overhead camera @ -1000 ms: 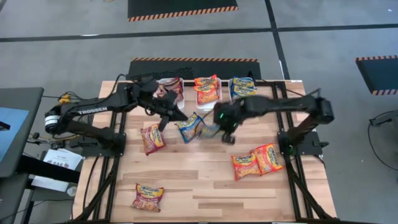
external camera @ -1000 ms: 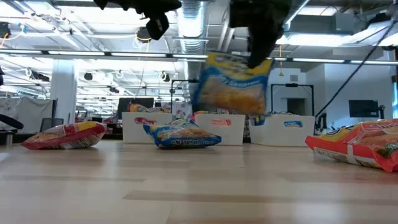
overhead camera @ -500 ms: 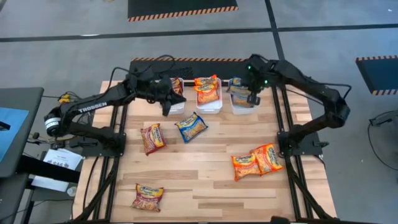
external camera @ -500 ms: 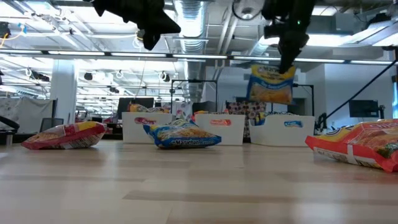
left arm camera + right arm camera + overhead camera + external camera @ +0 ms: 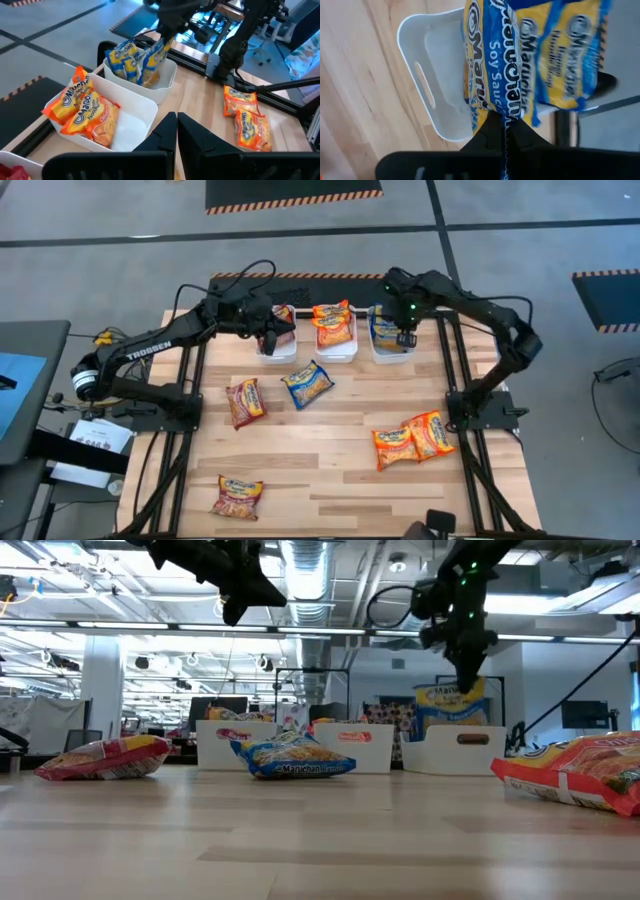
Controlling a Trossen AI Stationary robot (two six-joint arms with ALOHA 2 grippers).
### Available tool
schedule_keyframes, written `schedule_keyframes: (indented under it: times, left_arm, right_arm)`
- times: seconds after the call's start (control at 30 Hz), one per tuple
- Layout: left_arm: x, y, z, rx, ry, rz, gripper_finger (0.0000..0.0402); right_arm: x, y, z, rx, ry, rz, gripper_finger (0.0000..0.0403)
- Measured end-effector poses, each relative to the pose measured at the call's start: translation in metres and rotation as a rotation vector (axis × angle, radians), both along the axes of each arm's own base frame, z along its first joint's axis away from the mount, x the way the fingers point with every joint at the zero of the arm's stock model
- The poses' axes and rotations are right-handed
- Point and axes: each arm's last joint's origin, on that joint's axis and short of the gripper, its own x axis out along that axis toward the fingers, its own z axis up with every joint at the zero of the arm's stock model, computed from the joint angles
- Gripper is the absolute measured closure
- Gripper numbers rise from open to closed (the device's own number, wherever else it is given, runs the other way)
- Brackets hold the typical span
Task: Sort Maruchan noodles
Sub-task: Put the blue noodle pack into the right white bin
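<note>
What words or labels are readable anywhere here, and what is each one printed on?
"TROSSEN": white letters on the dark left robot arm.
"Maruchan" and "Soy Sauce": on the blue crinkly plastic noodle packet pinched in the shut right claw.
"Maruchan": on the orange crinkly plastic noodle packets in the middle white rectangular bin.
"Maruchan": on the blue packet lying on the wooden table.
Other packet print: too small to read.

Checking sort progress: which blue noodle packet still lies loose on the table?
The blue packet at mid-table, beside a maroon packet; the other blue ones are at the right-hand bin.
</note>
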Motion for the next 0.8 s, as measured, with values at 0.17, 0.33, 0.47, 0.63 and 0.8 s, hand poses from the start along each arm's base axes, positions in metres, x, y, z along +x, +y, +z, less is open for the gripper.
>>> schedule_keyframes:
  times: [0.17, 0.33, 0.47, 0.63, 0.8]
  left_arm:
    - [0.0, 0.0, 0.0, 0.006, 0.003, 0.006, 0.0401]
    - [0.0, 0.0, 0.0, -0.005, 0.002, 0.012, 0.0401]
    - [0.0, 0.0, -0.001, -0.01, 0.01, 0.011, 0.0401]
    - [0.0, 0.0, -0.001, -0.01, 0.01, 0.011, 0.0401]
    - [0.0, 0.0, -0.002, -0.014, 0.018, 0.011, 0.0401]
  right_arm:
    - [0.007, -0.007, -0.017, 0.054, 0.047, 0.013, 0.0396]
    - [0.014, -0.013, -0.034, 0.094, 0.088, 0.012, 0.0396]
    - [0.018, -0.018, -0.049, 0.124, 0.126, 0.003, 0.0388]
    - [0.02, -0.022, -0.058, 0.093, 0.196, -0.023, 0.0348]
    - [0.023, -0.025, -0.057, 0.005, 0.204, -0.025, 0.0305]
